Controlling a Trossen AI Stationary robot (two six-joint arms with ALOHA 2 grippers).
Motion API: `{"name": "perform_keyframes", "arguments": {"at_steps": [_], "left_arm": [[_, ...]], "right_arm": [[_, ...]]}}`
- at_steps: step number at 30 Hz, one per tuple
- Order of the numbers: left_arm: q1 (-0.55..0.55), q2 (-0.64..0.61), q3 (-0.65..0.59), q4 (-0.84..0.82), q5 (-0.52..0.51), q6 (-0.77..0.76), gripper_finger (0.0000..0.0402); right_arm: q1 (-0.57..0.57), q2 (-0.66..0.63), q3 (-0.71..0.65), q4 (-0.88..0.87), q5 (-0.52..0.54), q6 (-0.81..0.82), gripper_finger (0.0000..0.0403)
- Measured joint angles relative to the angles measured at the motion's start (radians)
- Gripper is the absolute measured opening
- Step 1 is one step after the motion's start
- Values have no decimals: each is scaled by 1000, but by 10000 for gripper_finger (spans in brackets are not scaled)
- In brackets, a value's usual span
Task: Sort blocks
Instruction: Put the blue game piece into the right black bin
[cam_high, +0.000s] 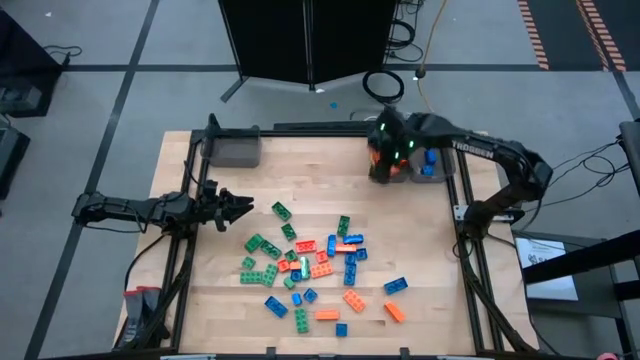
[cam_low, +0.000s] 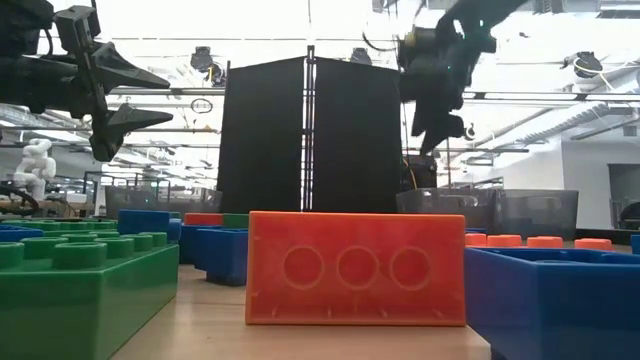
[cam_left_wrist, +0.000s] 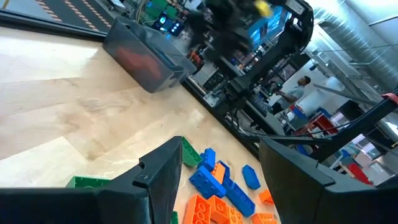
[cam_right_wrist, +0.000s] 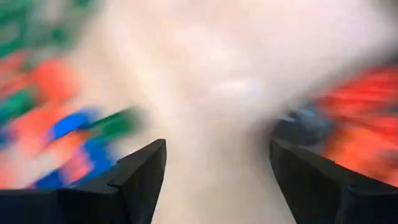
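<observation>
Blocks (cam_high: 310, 265) mid-table, grey bins (cam_high: 236, 150) behind, right pincer (cam_high: 385, 165) open above.

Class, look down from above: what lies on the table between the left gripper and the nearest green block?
Nothing: in the high view, only bare wood separates the left gripper from the green block.

Green, orange and blue toy blocks (cam_high: 318, 262) scattered on a wooden table.
Most lie loose mid-table; a few sit in far-right bins.
</observation>
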Motion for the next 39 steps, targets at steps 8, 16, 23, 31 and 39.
{"name": "perform_keyframes", "arguments": {"at_steps": [8, 16, 23, 31, 39], "left_arm": [[0, 0, 0, 0, 0, 7, 215], [0, 0, 0, 0, 0, 8, 215], [0, 0, 0, 0, -1, 7, 215], [0, 0, 0, 0, -2, 6, 215], [0, 0, 0, 0, -4, 6, 215]], "right_arm": [[481, -7, -79, -107, 43, 44, 250], [826, -7, -280, 150, 73, 333, 249], [988, -7, -355, 320, 193, 506, 249], [1084, 50, -357, 365, 238, 485, 249], [1101, 171, -353, 336, 262, 502, 249]]}}
